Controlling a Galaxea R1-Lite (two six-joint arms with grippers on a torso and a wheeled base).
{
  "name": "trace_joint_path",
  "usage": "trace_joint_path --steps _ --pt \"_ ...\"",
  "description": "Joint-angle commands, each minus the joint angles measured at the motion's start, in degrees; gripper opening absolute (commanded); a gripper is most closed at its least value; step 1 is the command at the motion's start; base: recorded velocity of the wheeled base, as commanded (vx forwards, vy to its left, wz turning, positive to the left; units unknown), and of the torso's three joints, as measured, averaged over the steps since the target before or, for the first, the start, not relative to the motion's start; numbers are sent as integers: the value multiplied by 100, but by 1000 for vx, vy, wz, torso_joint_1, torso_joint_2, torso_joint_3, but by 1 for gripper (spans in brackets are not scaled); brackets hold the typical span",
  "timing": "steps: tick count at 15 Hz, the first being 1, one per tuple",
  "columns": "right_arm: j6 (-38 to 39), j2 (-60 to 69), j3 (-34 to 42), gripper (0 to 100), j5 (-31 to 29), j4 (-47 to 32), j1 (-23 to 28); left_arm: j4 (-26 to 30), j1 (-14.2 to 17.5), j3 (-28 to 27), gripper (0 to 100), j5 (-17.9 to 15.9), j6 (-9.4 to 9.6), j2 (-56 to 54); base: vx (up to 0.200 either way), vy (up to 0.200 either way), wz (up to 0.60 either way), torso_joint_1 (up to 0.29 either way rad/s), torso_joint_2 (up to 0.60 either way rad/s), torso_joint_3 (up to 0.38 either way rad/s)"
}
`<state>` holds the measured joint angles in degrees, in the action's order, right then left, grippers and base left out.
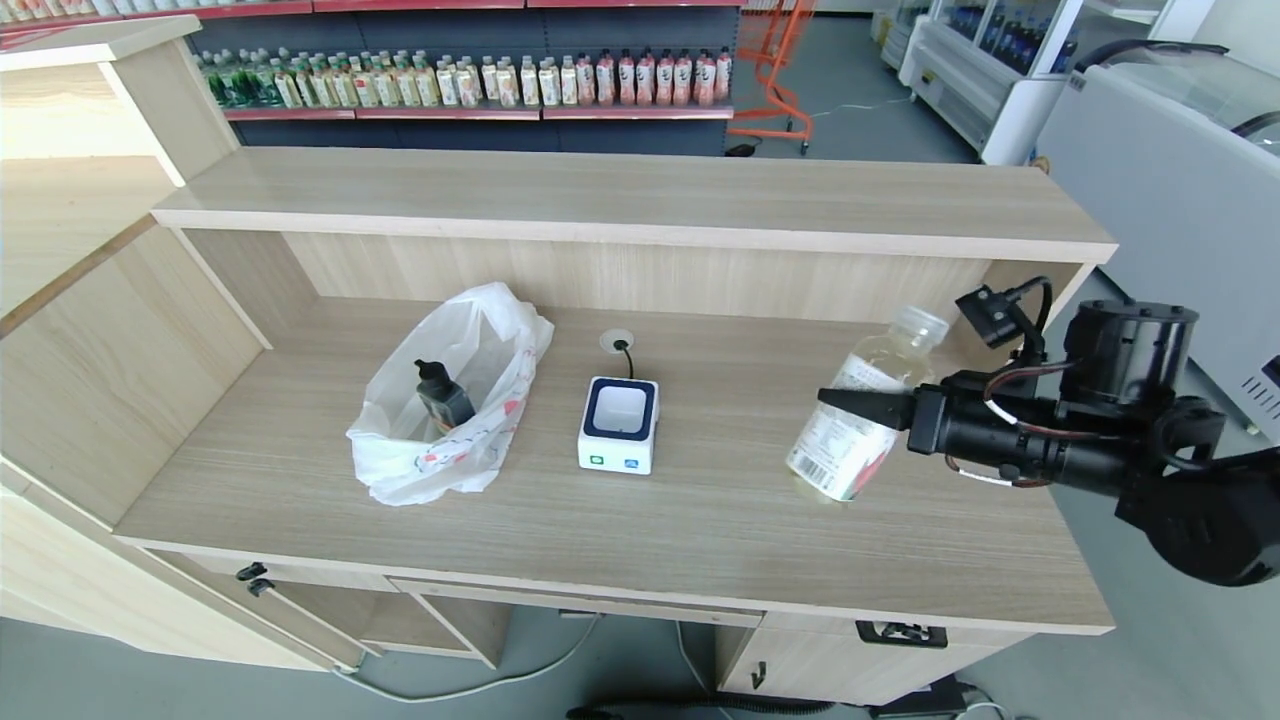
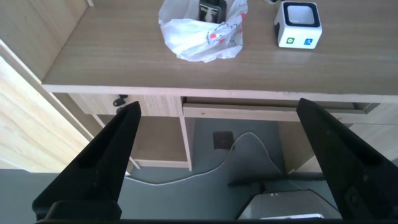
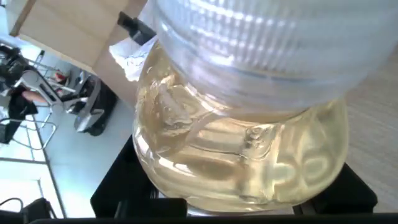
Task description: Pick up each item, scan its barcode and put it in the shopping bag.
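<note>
Bottle (image 1: 868, 415), tilted, sits clamped in the right gripper (image 1: 847, 405) at 3 o'clock from the scanner (image 1: 619, 424); the smooth round body may slip, or its barcode (image 1: 818, 468) may miss it

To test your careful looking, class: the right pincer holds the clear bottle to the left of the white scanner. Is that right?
Not quite. The right pincer does hold the clear bottle, but to the right of the white scanner, not the left. The head view shows it.
</note>
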<state>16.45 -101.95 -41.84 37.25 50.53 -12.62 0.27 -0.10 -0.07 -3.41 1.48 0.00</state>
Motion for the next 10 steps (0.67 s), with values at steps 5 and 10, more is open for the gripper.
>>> trace_joint_path --steps 5,10 --pt "43 1274 563 0 458 -131 -1305 0 1 -1 100 -1 2 0 0 0 0 0 0 0" --pt "8 1608 615 0 731 -790 -1401 0 1 -1 100 -1 2 0 0 0 0 0 0 0"
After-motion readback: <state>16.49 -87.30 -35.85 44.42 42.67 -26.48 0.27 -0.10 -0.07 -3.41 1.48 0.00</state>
